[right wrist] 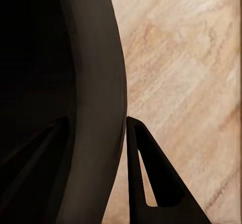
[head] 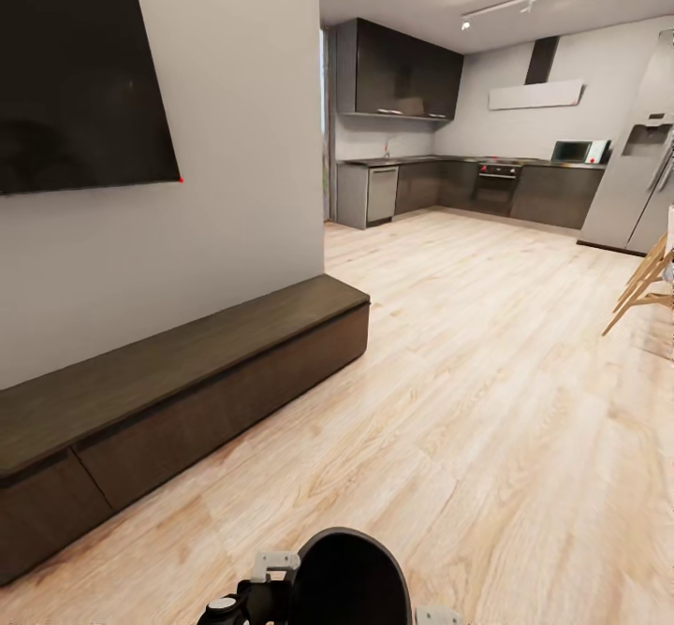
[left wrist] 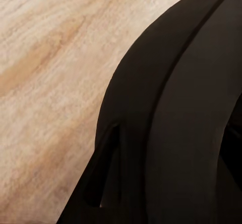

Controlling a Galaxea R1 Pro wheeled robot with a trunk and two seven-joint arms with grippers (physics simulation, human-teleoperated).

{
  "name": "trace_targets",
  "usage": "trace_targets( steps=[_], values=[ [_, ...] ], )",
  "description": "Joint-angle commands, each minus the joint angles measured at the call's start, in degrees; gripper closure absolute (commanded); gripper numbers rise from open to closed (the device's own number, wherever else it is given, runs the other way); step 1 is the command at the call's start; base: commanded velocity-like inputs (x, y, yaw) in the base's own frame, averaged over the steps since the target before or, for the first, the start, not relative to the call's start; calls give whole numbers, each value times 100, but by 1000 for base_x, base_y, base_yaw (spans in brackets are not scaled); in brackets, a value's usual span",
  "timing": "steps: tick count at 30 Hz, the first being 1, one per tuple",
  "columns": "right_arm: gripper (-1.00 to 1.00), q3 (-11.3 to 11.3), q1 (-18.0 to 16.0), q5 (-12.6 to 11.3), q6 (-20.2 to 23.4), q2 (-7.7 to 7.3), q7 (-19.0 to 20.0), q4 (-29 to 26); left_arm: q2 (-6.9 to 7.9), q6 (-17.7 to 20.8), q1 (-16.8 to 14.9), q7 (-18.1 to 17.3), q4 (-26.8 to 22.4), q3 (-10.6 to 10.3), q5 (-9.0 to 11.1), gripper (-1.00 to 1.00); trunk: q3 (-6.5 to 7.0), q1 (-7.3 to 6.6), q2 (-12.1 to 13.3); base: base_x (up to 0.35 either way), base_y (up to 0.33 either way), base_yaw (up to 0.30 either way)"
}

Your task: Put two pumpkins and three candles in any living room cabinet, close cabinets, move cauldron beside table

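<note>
Head view: the black cauldron [head: 351, 576] sits at the bottom edge, carried low in front of the robot above the wood floor [head: 487, 391]. The long dark cabinet [head: 178, 391] runs along the wall at left, both drawer fronts flush and shut, below a wall-mounted TV [head: 80, 82]. A kitchen [head: 449, 167] lies beyond, with a fridge [head: 637, 157] and light wooden legs [head: 641, 283] at right.

Right wrist view: the right gripper [right wrist: 96, 148] straddles the cauldron's rim, one finger [right wrist: 151, 178] outside the wall and one inside, clamped on it.

Left wrist view: one finger [left wrist: 103, 168] of the left gripper lies against the cauldron's outer wall; whether this gripper grips cannot be told.
</note>
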Motion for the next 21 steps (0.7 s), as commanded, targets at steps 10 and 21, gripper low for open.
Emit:
trace_targets(
  steps=[10, 21],
  values=[
    [100, 38, -6, -5, -140, 0, 33, -97, 8, 38, 0, -7, -4, 22, 16, 100, 175, -223, 400, -35, 0, 0],
    [100, 38, -6, -6, -144, 0, 31, -98, 8, 38, 0, -8, -5, 22, 16, 100, 373, -465, 841, 0, 0, 0]
  ],
)
